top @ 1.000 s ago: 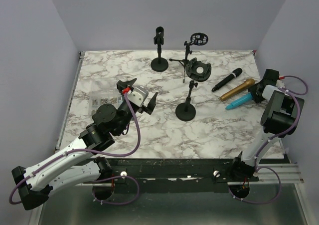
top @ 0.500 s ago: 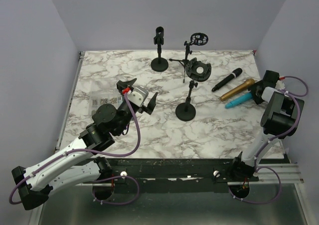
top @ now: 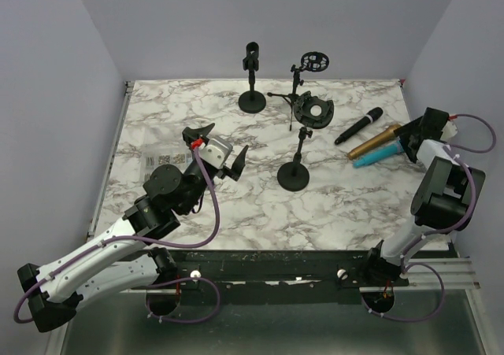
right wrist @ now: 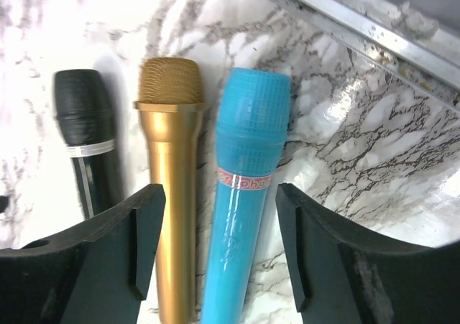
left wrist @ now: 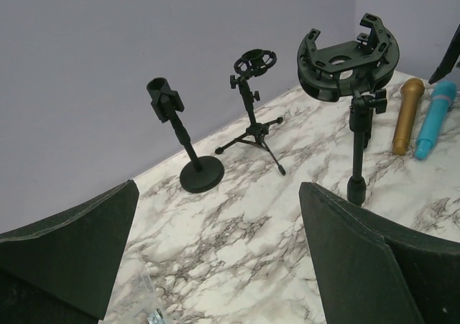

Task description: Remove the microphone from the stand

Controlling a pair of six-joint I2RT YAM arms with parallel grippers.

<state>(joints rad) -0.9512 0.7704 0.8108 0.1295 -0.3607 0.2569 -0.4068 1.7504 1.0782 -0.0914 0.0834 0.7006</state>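
- On the blue microphone [right wrist: 244,195] in the right wrist view, you find a pale band [right wrist: 243,182] around the body with slanted red lettering. Only the part "pho" reads clearly; the rest curves out of sight.
- At the left edge of the desk [top: 346,205] in the top view, you see a clear plastic box with compartments holding small parts. They are too small to make out.
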